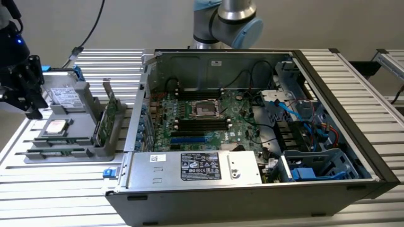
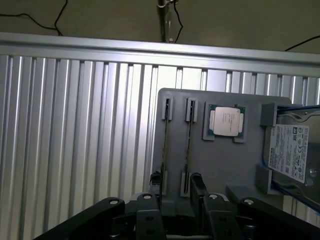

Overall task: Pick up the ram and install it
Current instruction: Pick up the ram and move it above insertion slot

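Observation:
Two ram sticks (image 2: 165, 145) (image 2: 188, 146) stand on edge in slots of a grey holder tray (image 2: 220, 165). In the exterior view they lie as thin green strips (image 1: 60, 140) (image 1: 57, 152) at the near end of that tray (image 1: 79, 142). My gripper (image 2: 176, 186) hangs open above the tray's edge, apart from the sticks. Its black fingers (image 2: 155, 182) sit at the sticks' near ends, one on the outer side of each. The exterior view shows the gripper (image 1: 30, 106) at the far left, over the tray. The open computer case (image 1: 252, 118) shows the motherboard (image 1: 202, 120) with its dark memory slots.
On the tray also rest a square silver processor (image 2: 226, 122), a hard drive (image 2: 292, 152) and an upright green expansion card (image 1: 109, 116). A power supply (image 1: 198, 166) and drive cages (image 1: 315, 165) fill the case's near side. Ribbed aluminium table (image 2: 75, 150) surrounds everything.

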Controlling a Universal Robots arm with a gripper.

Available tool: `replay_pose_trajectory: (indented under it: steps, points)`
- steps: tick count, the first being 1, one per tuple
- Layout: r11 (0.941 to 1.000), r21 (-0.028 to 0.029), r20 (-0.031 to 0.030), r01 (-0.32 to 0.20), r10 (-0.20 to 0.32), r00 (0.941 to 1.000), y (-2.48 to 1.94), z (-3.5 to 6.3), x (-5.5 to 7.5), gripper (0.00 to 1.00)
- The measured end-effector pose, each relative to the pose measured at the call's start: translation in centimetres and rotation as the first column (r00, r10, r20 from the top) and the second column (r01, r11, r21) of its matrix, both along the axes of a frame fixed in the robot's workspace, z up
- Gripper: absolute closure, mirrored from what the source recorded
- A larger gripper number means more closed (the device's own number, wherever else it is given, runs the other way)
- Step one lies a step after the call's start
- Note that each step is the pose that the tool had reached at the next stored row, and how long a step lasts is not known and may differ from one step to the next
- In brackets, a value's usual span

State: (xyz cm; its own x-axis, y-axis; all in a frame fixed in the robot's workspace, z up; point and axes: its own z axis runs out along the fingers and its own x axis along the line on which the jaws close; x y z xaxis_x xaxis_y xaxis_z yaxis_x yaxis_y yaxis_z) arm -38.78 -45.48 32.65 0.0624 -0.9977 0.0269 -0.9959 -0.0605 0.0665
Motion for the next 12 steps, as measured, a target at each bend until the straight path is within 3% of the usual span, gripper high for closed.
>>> replay_pose_trajectory:
  steps: [12]
  points:
    - [1.0000,0.0003,0.0021,-0.007,0.007,1.0000,0.07,-2.19,-0.1,0.64]
